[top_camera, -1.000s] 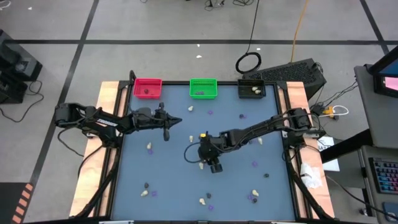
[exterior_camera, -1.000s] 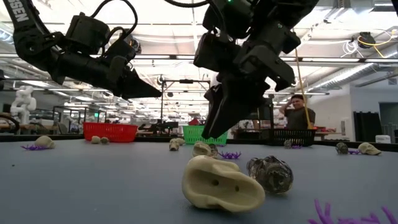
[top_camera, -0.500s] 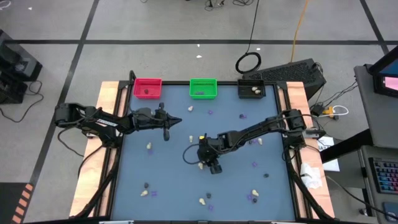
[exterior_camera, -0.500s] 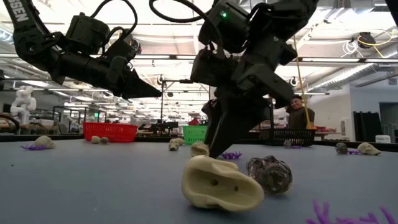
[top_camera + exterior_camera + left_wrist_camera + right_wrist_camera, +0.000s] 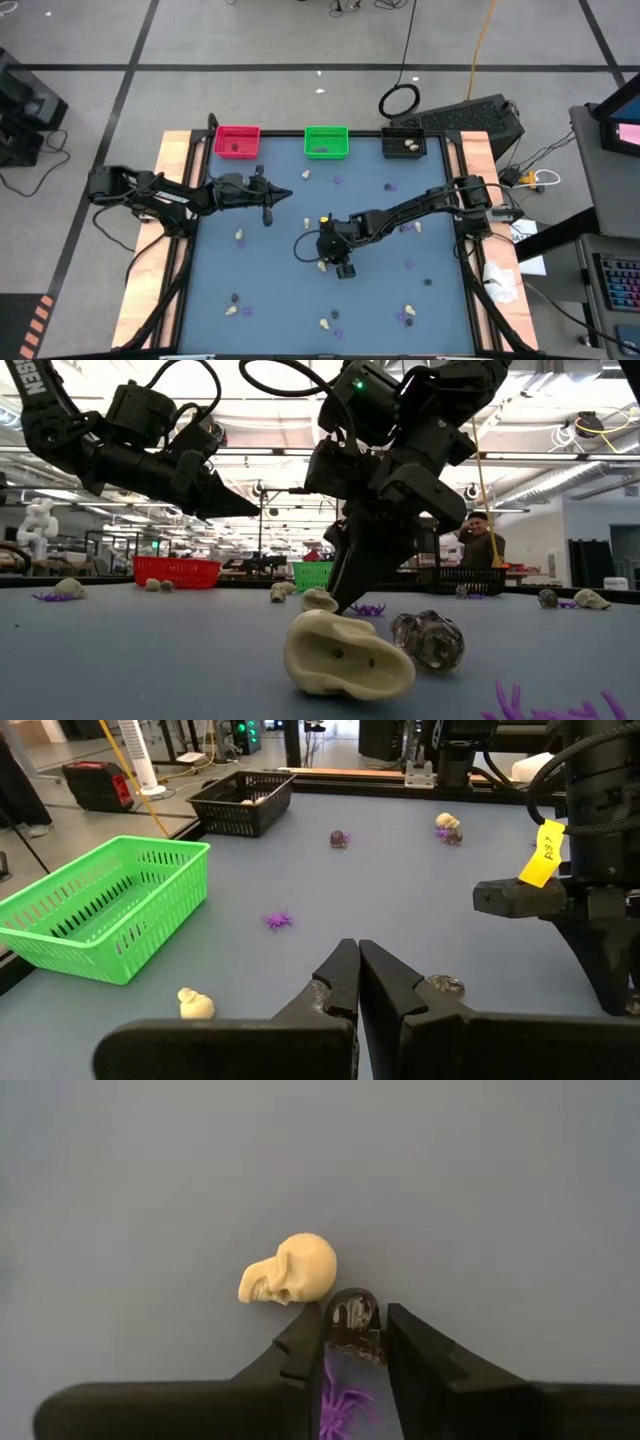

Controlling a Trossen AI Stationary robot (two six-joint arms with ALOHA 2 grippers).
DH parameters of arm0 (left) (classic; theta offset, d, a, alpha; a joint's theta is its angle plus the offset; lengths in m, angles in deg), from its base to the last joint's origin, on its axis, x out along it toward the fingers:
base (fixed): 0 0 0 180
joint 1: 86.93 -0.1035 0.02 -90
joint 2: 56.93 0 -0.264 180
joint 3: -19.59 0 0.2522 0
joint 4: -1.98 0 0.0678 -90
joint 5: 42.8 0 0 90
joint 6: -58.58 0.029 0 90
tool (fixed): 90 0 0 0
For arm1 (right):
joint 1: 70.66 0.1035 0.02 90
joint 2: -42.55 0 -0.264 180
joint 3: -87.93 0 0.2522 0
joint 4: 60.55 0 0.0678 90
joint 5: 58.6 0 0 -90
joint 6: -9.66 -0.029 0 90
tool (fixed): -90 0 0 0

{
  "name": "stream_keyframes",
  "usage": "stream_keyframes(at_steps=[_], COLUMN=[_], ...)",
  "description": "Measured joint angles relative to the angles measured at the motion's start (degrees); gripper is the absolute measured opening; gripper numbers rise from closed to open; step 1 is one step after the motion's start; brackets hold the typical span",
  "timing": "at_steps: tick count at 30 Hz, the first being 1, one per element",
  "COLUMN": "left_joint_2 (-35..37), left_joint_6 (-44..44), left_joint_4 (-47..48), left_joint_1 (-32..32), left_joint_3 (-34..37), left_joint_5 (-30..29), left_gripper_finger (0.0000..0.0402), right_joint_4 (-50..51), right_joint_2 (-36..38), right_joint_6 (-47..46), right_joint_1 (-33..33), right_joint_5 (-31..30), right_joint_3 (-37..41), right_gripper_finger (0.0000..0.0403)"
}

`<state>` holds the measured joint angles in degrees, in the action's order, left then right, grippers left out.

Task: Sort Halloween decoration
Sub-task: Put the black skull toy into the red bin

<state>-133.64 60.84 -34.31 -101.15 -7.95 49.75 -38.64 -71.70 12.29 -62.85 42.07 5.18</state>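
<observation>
decorations wait: right claw (image 5: 352,1342) has dropped and narrowed around a dark lump (image 5: 352,1313), seemingly gripping it; left claw (image 5: 357,982) stays shut, empty.

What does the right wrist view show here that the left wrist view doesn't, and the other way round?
Only the right wrist view: the right gripper closing around a dark grey trinket, a purple spider between its fingers, a cream skull just beside.

Only the left wrist view: the left gripper shut and empty, the green bin, the black bin, a purple spider and a cream trinket on the mat.

Both: the blue-grey table surface.
</observation>
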Motion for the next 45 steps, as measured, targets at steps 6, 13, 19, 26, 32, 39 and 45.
stream_keyframes(at_steps=[6, 13, 19, 26, 32, 39, 45], left_joint_2=[0.00, 0.00, -0.01, -0.02, -0.02, -0.02, -0.02], left_joint_6=[0.00, -0.40, -1.72, -10.72, -24.12, -34.37, -34.99], left_joint_4=[0.01, 0.11, 1.79, 2.76, 2.49, 2.48, 1.83], left_joint_1=[0.00, 0.00, 0.00, -0.02, 0.07, 0.20, 0.54], left_joint_3=[0.00, 0.00, 0.00, 0.00, -1.13, -2.52, -2.56], left_joint_5=[0.00, 0.00, 0.37, 1.13, 3.22, 7.16, 5.78], left_gripper_finger=[0.0006, 0.0006, 0.0006, 0.0006, 0.0006, 0.0055, 0.0140], right_joint_4=[1.21, 4.22, 8.70, 17.91, 21.27, 22.50, 25.31], right_joint_2=[0.22, 0.16, 0.21, 0.25, 0.29, 0.29, 0.74], right_joint_6=[-0.63, 1.09, 4.31, 14.14, 24.46, 33.62, 35.04], right_joint_1=[0.02, -0.22, -1.38, -2.67, -3.69, -4.87, -5.94], right_joint_5=[0.05, -0.06, -3.10, -16.82, -30.38, -39.03, -41.95], right_joint_3=[-1.01, -4.76, -8.92, -16.28, -21.57, -25.68, -28.52], right_gripper_finger=[0.0079, 0.0071, 0.0072, 0.0072, 0.0070, 0.0069, 0.0069])
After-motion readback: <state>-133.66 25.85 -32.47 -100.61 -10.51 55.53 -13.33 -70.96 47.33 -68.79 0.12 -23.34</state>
